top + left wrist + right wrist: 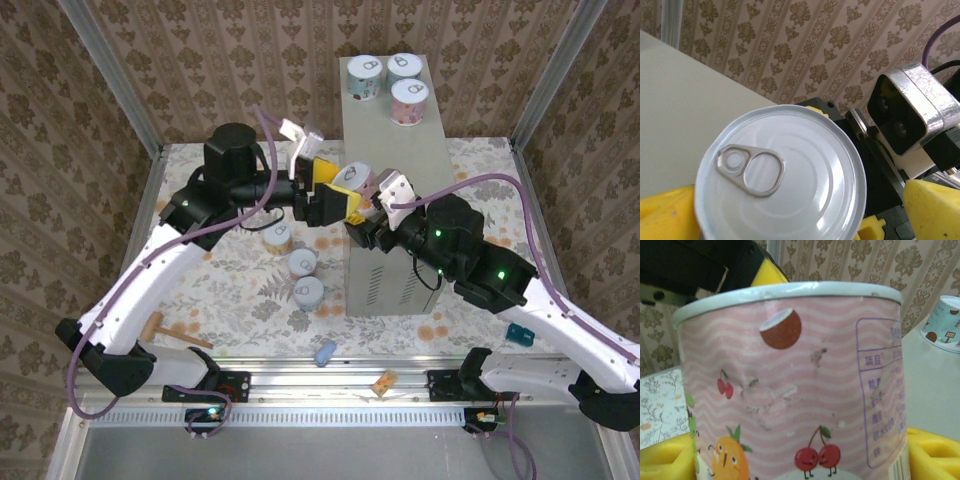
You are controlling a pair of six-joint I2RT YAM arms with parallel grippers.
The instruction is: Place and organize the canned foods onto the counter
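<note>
A pink-label can (357,178) with fruit pictures (790,390) sits between both grippers, over the left part of the grey counter (400,150). My right gripper (372,200) is shut on it, one yellow finger (665,460) on each side. My left gripper (335,190) stands open around the same can, whose pull-tab lid (780,175) lies just below that camera; a gap shows beside the right yellow finger (935,210). Whether the can touches the counter top (680,110) I cannot tell. Three cans (404,68) stand at the counter's far end, and three more (302,263) on the floral floor to its left.
A light-blue can (945,322) stands farther along the counter top. On the floor near the front rail lie a small wooden mallet (160,328), a blue lump (325,352), a tan block (383,382) and a teal piece (520,333). Wallpapered walls and metal posts enclose the area.
</note>
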